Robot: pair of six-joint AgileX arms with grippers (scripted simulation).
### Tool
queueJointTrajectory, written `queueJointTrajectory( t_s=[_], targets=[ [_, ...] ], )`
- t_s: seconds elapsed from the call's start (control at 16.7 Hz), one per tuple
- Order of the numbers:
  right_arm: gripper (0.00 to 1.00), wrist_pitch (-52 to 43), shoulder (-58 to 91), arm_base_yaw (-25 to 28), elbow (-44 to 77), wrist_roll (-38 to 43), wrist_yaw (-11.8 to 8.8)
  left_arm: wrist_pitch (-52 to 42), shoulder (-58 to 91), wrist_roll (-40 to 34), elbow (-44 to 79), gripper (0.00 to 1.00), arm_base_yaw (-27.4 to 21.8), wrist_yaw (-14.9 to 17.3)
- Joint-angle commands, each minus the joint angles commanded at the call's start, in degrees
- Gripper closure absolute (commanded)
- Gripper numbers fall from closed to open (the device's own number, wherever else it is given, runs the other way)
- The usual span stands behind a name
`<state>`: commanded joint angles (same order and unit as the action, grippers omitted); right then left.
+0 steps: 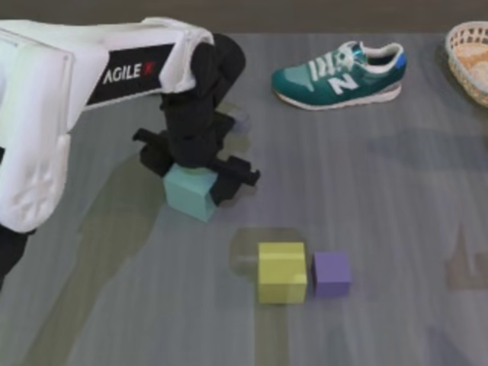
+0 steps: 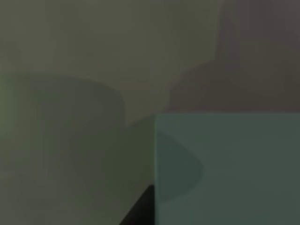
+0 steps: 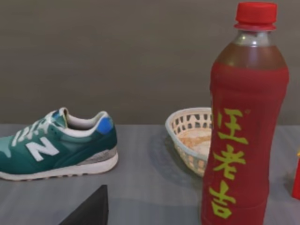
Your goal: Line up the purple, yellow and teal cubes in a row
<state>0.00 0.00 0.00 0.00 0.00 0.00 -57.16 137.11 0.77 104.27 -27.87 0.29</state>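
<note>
hovering low over the teal cube (image 1: 190,194), the left gripper (image 1: 200,162) sits right on top of it at the table's (image 1: 381,198) left-middle, black fingers spread either side of the block. can't tell whether they are pinching it or just bracketing it, since the wrist blocks the contact from above and the left wrist view gives only a flat teal face (image 2: 227,168) filling one corner, very close to the lens. looks like the grab or release stage for this cube.

yellow cube (image 1: 282,272) and purple cube (image 1: 332,274) sit just beside each other nearer the front edge, yellow left of purple, faces roughly square to one another, so they read as two-thirds of the row already. teal is well apart from them, up and to the left, so judging by that it needs to land left of yellow to finish the line.

right arm is out of the top view, parked; its wrist view shows a sneaker (image 3: 56,145), a basket (image 3: 190,136) and a red bottle (image 3: 246,122). sneaker (image 1: 339,75) sits at the back, clear of the work.
</note>
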Motion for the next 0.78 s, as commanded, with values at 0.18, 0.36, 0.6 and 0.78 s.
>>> queueJointTrajectory(
  t_s=[0.18,0.36,0.6,0.78],
  targets=[
    [0.0,0.0,0.0,0.0,0.0,0.0,0.0,0.0,0.0,0.0,0.0,1.0,0.0,0.0],
    [0.0,0.0,0.0,0.0,0.0,0.0,0.0,0.0,0.0,0.0,0.0,1.0,0.0,0.0],
    [0.0,0.0,0.0,0.0,0.0,0.0,0.0,0.0,0.0,0.0,0.0,1.0,0.0,0.0],
    [0.0,0.0,0.0,0.0,0.0,0.0,0.0,-1.2,-0.8,0.0,0.9,1.0,0.0,0.0]
  ],
)
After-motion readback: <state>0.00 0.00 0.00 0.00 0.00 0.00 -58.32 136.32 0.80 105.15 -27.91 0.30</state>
